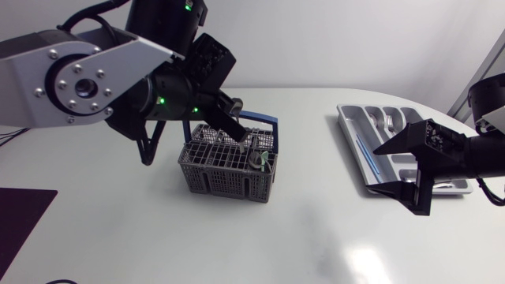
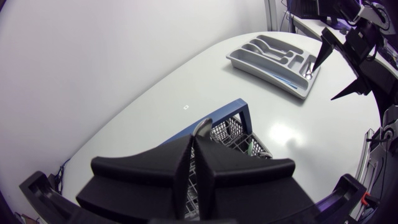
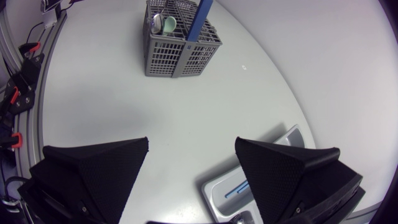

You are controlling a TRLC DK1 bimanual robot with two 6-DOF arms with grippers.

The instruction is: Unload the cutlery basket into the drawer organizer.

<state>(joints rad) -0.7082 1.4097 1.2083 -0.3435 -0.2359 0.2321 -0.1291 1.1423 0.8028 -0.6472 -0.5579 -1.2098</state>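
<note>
Left end effector is hovering over the grey cutlery basket, fingers pinching shut on a silver utensil whose tip is sticking up between them. The basket, blue handle upright, is sitting mid-worktop with more cutlery standing inside. Right end effector is hanging wide open, gripping nothing, just beside the grey drawer organizer. The organizer is lying well apart from the basket and holding a few pieces.

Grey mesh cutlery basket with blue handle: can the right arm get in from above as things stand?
Probably not: the left arm hangs directly over the grey mesh cutlery basket, jaws shut on a silver utensil there.
</note>
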